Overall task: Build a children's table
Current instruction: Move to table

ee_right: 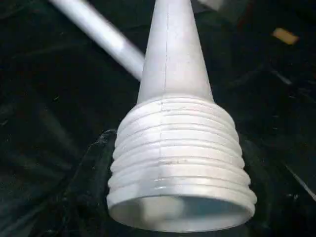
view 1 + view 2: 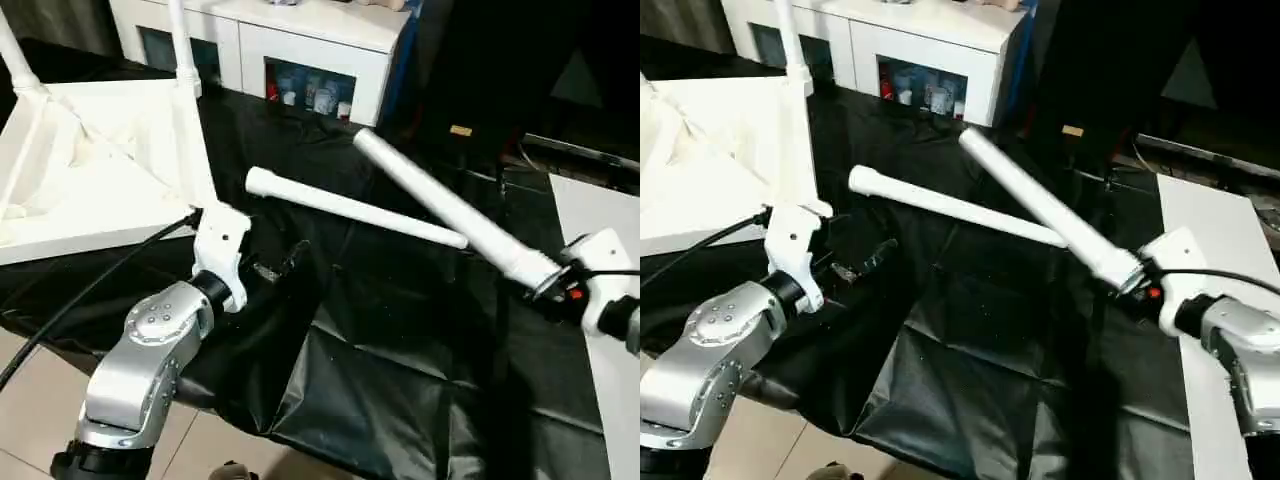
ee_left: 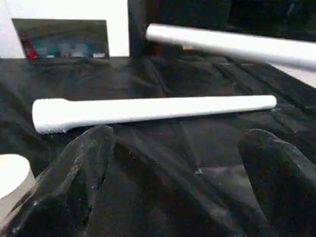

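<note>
Right gripper (image 2: 1137,279): clamped on the threaded end of a table leg (image 2: 1040,207), held in the air.
Left gripper (image 3: 180,163): spread wide, empty, near the loose leg (image 2: 350,207) lying on the black cloth (image 2: 390,360).
Tabletop (image 2: 90,170): upside down at left, two legs fitted.
Risk: the long leg could likely swing and knock the loose one away.

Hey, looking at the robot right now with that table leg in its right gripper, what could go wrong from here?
1. The right gripper holds the raised leg by its threaded end alone, so the long free end could sag or twist loose.
2. That raised leg crosses above the loose leg lying on the black cloth; lowering it could knock the loose one rolling.
3. The tabletop already carries two upright legs; a wide swing could strike them.
</note>
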Controlling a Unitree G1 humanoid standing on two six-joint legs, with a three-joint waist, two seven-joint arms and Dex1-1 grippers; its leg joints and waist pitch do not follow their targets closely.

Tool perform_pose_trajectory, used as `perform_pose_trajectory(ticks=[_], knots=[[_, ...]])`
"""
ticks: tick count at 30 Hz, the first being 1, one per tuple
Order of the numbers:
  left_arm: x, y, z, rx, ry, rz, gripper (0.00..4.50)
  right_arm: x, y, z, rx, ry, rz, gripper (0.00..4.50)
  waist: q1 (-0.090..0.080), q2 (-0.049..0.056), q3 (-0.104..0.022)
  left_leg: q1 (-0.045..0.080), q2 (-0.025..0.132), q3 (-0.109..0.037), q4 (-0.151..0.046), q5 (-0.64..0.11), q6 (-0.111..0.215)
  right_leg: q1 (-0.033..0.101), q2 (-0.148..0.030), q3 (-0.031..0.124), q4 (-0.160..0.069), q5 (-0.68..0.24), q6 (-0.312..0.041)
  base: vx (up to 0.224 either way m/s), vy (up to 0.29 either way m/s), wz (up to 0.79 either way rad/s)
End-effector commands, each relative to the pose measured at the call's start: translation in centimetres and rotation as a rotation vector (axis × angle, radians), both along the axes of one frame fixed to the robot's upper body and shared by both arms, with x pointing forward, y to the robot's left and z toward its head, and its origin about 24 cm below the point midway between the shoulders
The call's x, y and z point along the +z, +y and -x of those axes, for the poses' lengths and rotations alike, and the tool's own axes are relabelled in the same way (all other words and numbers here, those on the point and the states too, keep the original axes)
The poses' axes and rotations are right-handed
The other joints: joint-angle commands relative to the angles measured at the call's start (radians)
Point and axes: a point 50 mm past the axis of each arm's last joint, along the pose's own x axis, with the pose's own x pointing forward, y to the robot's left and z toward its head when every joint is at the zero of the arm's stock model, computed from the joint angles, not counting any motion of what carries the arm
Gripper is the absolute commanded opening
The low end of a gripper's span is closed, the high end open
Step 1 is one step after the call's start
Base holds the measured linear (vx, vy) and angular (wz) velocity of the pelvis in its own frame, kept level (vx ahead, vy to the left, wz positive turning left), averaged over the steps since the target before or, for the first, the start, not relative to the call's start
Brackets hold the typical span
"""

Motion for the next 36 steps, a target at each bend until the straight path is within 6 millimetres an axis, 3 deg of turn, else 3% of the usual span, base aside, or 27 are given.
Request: perform_pose_trajectory(ticks=[1, 7, 12, 16, 21, 24, 25, 27, 28, 30, 36], knots=[[0.1, -0.2, -0.2, -0.007, -0.008, -0.005, 4.5, 1.5, 0.3, -0.6, -0.028, -0.08, -0.012, 2.87, -0.003, -0.008, -0.048, 0.019, 0.043, -0.014, -0.086, -0.232, 0.003, 0.024, -0.072, 0.042, -0.107, -0.252, -0.137, 0.0, 0.0, 0.0], [0.0, -0.5, -0.3, -0.006, -0.008, -0.003, 4.5, -0.6, 1.8, -1.3, -0.213, -0.124, -0.074, 2.87, -0.014, -0.005, -0.051, 0.019, 0.042, -0.015, -0.089, -0.23, -0.018, 0.02, -0.07, 0.042, -0.103, -0.235, -0.133, 0.0, 0.0, 0.0], [-0.1, -0.6, -0.2, -0.009, -0.007, -0.006, 4.5, -2.3, 0.8, -1.0, -0.363, -0.116, -0.011, 2.87, -0.009, -0.002, -0.051, 0.02, 0.04, -0.012, -0.088, -0.215, -0.03, 0.022, -0.067, 0.043, -0.099, -0.184, -0.13, 0.0, 0.0, 0.0], [-0.1, -0.5, -0.1, -0.012, -0.005, -0.012, 4.5, -3.1, -0.7, -0.2, -0.351, -0.094, 0.117, 2.87, -0.003, -0.004, -0.049, 0.019, 0.04, -0.011, -0.088, -0.233, -0.033, 0.024, -0.069, 0.044, -0.102, -0.202, -0.114, 0.0, 0.0, 0.0], [-0.2, -0.6, -0.2, -0.014, -0.001, -0.015, 4.5, -3.6, -1.7, 0.3, -0.309, -0.075, 0.195, 2.87, -0.011, -0.005, -0.047, 0.015, 0.038, -0.012, -0.087, -0.264, -0.024, 0.025, -0.069, 0.043, -0.108, -0.254, -0.101, 0.0, 0.0, 0.0], [-0.3, -0.8, -0.3, -0.018, 0.002, -0.015, 4.5, -5.5, -0.7, 1.1, -0.214, -0.015, 0.241, 2.87, -0.02, -0.007, -0.048, 0.012, 0.038, -0.013, -0.086, -0.259, -0.014, 0.024, -0.068, 0.042, -0.107, -0.242, -0.114, 0.0, 0.0, 0.0], [-0.3, -0.8, -0.4, -0.017, 0.003, -0.015, 4.5, -6.0, -0.3, 1.3, -0.194, -0.001, 0.242, 2.87, -0.024, -0.016, -0.048, 0.011, 0.038, -0.012, -0.086, -0.259, -0.007, 0.024, -0.067, 0.042, -0.108, -0.243, -0.118, 0.0, 0.0, 0.0], [-0.4, -0.9, -0.4, -0.009, 0.008, -0.014, 4.5, -7.4, 0.5, 1.9, -0.161, 0.019, 0.248, 2.87, -0.026, -0.01, -0.049, 0.012, 0.04, -0.014, -0.086, -0.256, -0.002, 0.023, -0.069, 0.042, -0.106, -0.235, -0.129, 0.0, 0.0, 0.0], [-0.4, -0.9, -0.4, -0.009, 0.008, -0.014, 4.5, -7.4, 0.5, 1.9, -0.161, 0.019, 0.248, 2.87, -0.028, -0.015, -0.047, 0.01, 0.04, -0.013, -0.087, -0.257, -0.001, 0.023, -0.069, 0.041, -0.106, -0.24, -0.131, 0.0, 0.0, 0.0], [-0.6, -0.9, -0.4, -0.002, 0.016, -0.017, 4.5, -8.9, 1.4, 2.7, -0.138, 0.041, 0.249, 2.87, -0.031, -0.012, -0.047, 0.011, 0.041, -0.015, -0.088, -0.265, 0.001, 0.022, -0.069, 0.041, -0.106, -0.248, -0.135, 0.0, 0.0, 0.0], [-0.7, -0.8, -0.5, 0.0, 0.023, -0.02, 4.5, -10.3, 2.6, 3.3, -0.129, 0.049, 0.217, 2.87, -0.034, -0.009, -0.044, 0.015, 0.041, -0.016, -0.091, -0.313, -0.012, 0.017, -0.068, 0.043, -0.112, -0.3, -0.114, 0.0, 0.0, 0.0]])
